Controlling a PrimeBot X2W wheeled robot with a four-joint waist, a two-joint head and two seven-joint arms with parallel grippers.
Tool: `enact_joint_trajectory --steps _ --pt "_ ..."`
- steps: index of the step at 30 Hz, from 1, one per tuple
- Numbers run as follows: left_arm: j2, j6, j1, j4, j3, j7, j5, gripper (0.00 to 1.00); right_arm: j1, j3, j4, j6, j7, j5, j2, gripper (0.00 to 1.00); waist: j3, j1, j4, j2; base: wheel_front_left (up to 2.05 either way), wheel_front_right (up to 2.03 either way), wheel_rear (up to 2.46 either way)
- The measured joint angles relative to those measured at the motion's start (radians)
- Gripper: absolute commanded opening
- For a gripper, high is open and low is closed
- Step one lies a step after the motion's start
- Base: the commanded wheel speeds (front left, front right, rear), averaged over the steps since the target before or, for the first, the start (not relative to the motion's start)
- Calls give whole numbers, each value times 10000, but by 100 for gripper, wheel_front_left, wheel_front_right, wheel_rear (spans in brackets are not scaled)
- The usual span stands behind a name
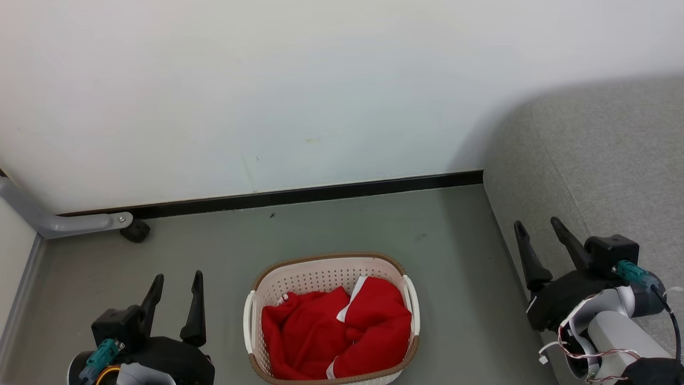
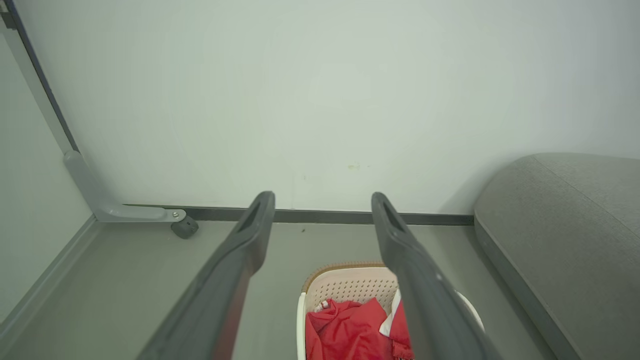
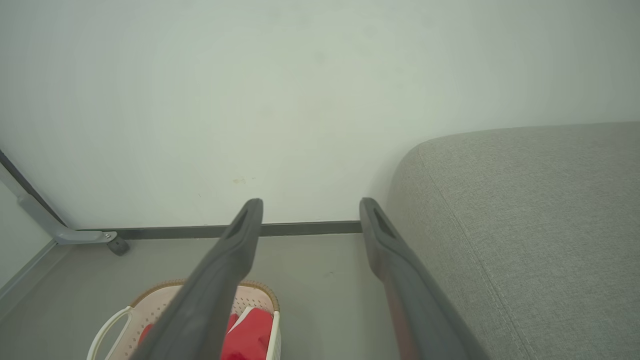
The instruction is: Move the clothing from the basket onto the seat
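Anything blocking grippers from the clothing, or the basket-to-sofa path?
Nothing visible. Bright red fabric clothing lies uncovered in the open cream perforated plastic basket, between the open left gripper and right gripper. Only bare grey floor separates it from the light grey upholstered sofa.

Head view high over the basket (image 1: 320, 278); wrist views low, toward the wall (image 1: 267, 107), basket in common.

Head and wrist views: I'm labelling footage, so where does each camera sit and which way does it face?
Head view: on the head, looking down at the basket of clothing; left gripper and right gripper, open, at the lower corners.
Left wrist view: on that wrist, facing the wall along its fingers.
Right wrist view: likewise, along its fingers, sofa at right.
All share basket and clothing.
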Motion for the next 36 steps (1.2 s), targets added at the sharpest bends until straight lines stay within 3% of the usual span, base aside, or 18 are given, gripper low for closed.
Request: enact_joint_trajectory --steps 17,36 --pt "-203 -77 102 -44 188 0 196 100 58 6 -190 0 -75 -4 15 100 232 0 -38 0 0 0 0" --pt "-481 -516 -441 -387 -161 0 575 100 -173 -253 -813 -351 -81 -6 75 100 2251 1 -223 1 0 0 0"
